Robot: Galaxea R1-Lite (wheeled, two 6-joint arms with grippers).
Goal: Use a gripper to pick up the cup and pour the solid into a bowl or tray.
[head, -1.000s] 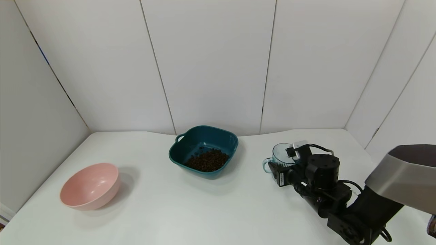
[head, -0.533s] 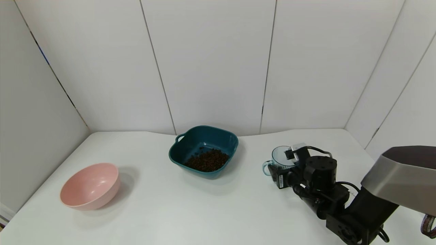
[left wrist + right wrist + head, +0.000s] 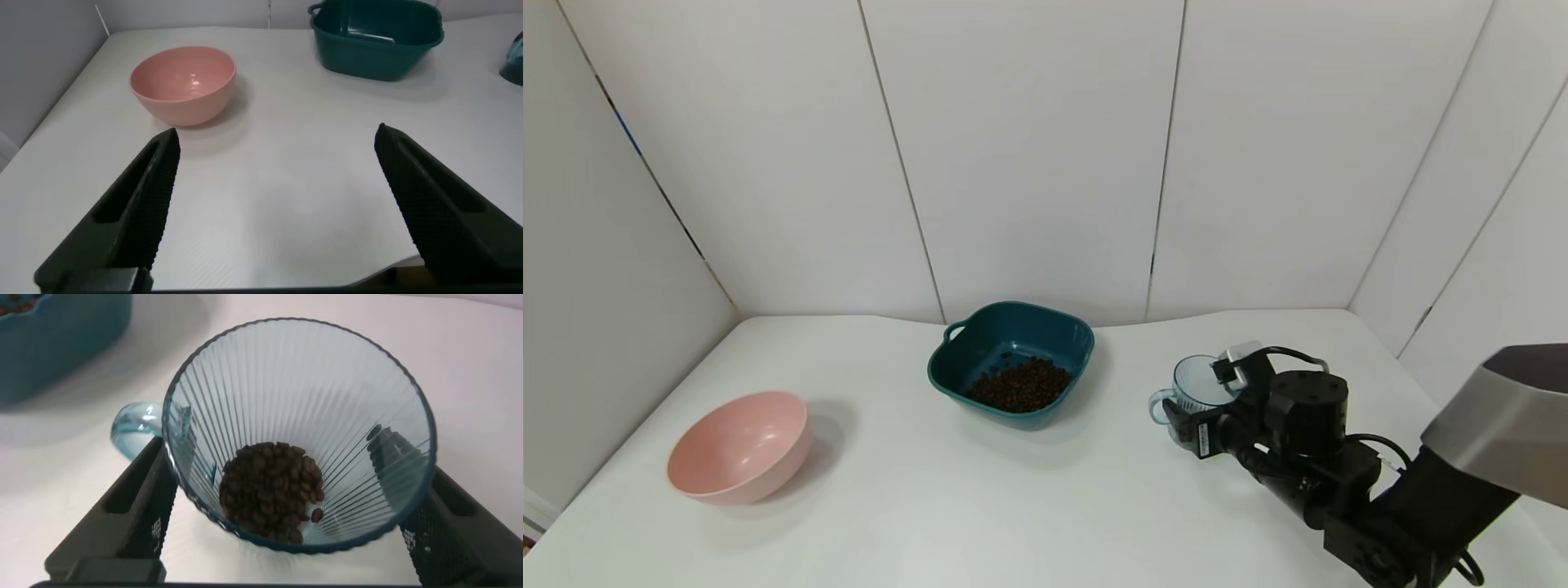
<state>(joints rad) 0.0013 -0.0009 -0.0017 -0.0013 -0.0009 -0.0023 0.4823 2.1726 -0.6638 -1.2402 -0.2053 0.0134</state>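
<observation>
No readable brand or writing anywhere — only a small white sticker on the right gripper (image 3: 1207, 406) body, text too small to read.

Right gripper sits at the right side of the white table (image 3: 898, 506), its two black fingers (image 3: 143, 514) spread either side of the cup (image 3: 298, 433), one pad on each outer wall. Whether the pads actually press the ribbed wall or just flank it, cannot tell. Cup is upright, between the fingers, loop handle sticking out to one side toward the teal basin (image 3: 980, 339). Cup holds a small heap of the solid (image 3: 271, 488) at its bottom — dark brown beans, well below the rim. In the head view the cup appears to rest on or just at the tabletop.

Teal basin stands centre-back of the table, well apart from the cup, with more brown beans (image 3: 1019, 385) heaped inside. Pink bowl (image 3: 739, 445) sits far left, apart from the rest.

Left gripper (image 3: 274, 212) hovers over the left front of the table, fingers wide apart, nothing between them.
</observation>
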